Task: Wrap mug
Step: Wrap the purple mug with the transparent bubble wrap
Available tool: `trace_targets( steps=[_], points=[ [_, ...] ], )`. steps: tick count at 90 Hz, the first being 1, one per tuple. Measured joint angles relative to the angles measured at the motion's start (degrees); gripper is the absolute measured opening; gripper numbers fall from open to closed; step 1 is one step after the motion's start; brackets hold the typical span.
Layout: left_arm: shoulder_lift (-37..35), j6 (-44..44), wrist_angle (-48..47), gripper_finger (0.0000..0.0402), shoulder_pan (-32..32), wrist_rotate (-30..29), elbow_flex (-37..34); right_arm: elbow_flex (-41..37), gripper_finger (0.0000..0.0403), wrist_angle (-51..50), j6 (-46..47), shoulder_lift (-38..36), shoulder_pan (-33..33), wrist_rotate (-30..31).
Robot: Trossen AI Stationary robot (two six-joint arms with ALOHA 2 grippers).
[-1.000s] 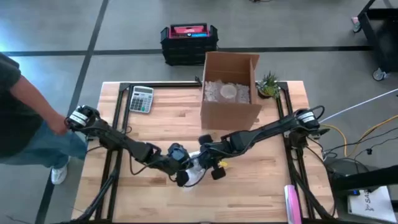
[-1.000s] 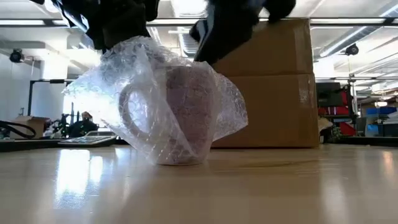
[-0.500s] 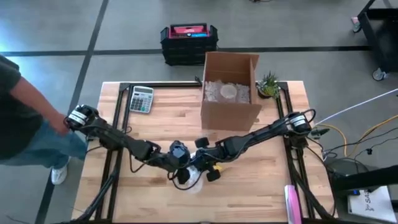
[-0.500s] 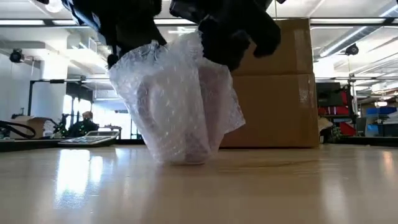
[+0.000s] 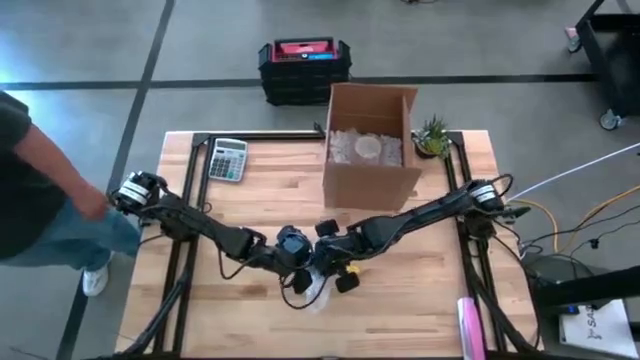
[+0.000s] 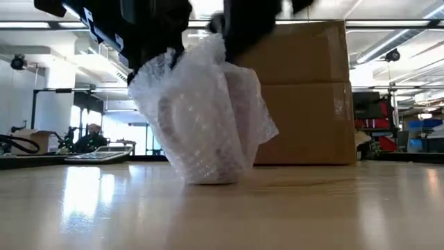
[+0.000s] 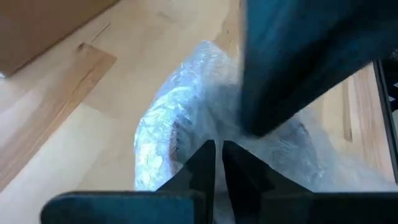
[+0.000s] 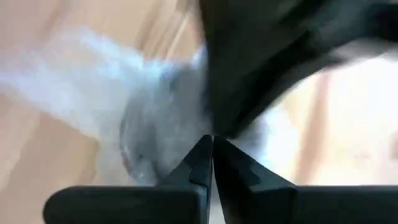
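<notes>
The mug stands on the table, swathed in clear bubble wrap, near the table's front middle. Both grippers meet right above it. My left gripper comes from the left and is shut on the wrap gathered at the top. From the right, my right gripper is shut on the wrap beside it. In each wrist view the other arm hides much of the wrap. My left gripper pinches the gathered bubble wrap above the mug between its two fingers, slanting down from the table's left. The wrapped mug stands on the table below. My right gripper pinches the bubble wrap at the bundle's top between its two fingers, slanting down from the table's right. How many layers it has cannot be told.
An open cardboard box holding wrapped items stands behind the mug. A calculator lies at the far left, a small plant at the far right. A person stands beyond the table's left edge.
The loose flap of wrap that spread out on the left, showing the mug's handle, has been drawn over and gathered at the top. Both grippers have closed in together above the mug.
</notes>
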Motion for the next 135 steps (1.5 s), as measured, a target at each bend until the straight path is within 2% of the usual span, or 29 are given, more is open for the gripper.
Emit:
trace_targets(
  steps=[9, 36, 67, 81, 104, 122, 135],
  points=[
    [-0.1, 0.1, 0.4, 0.0020, 0.0, 0.1, -0.1, 0.0, 0.0000, -1.0, 1.3, -0.2, -1.1, 1.8],
    [0.0, 0.2, 1.6, 0.0020, 0.0, 0.1, -0.3, -0.9, 0.0000, -0.3, 3.8, 3.8, -1.2, -1.7],
    [-0.4, 2.6, 5.1, 0.0020, 0.0, 0.5, -0.2, -4.0, 0.0000, 0.8, 5.4, 4.0, 0.4, -1.7],
    [-2.7, 4.1, 4.6, 0.0020, 0.0, 0.5, -0.3, -5.3, 0.0000, 1.1, 5.4, 3.9, 0.4, -1.6],
    [-9.4, 4.6, -1.0, 0.0020, -0.3, 1.1, -0.5, -1.7, 0.0000, -2.7, 4.8, -1.1, 0.8, -2.7],
    [-11.4, 3.7, -6.5, 0.0020, -0.8, 0.6, -0.4, -1.2, 0.0000, 0.3, 4.8, -3.7, 1.9, -11.6],
    [-11.4, 3.0, -7.5, 0.0020, -0.8, 0.6, -0.4, -1.4, 0.0000, 6.1, 4.1, 0.3, 3.4, -12.6]
  ],
)
